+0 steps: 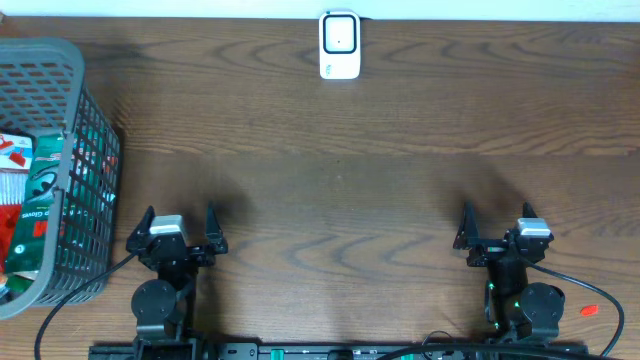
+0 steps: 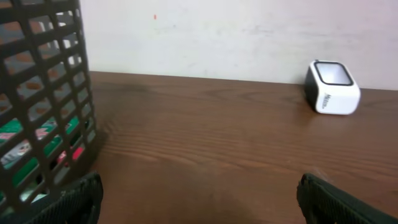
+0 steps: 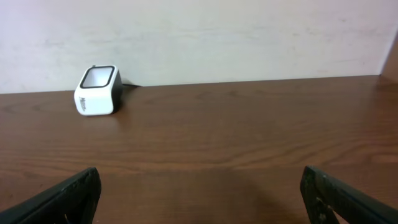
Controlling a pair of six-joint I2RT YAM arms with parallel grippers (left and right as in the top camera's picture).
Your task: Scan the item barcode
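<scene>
Spread wide and empty, the left pincer [image 1: 180,213] sits near the right side of the grey plastic mesh basket [image 1: 75,140], which holds the green-and-red packets [image 1: 35,195]. The right pincer [image 1: 497,211], equally spread, stands well right of it, so the left arm is nearer.

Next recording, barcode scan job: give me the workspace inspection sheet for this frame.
Surface: brown wooden table, no spills seen.
Job's things: white scanner at the far edge; grey basket at left holding packets.
Clutter: small red scrap by the right arm base.
Grippers: left gripper and right gripper open, holding nothing.
Cables: black lead trailing from the left gripper.
Surroundings: pale wall behind the table.
</scene>
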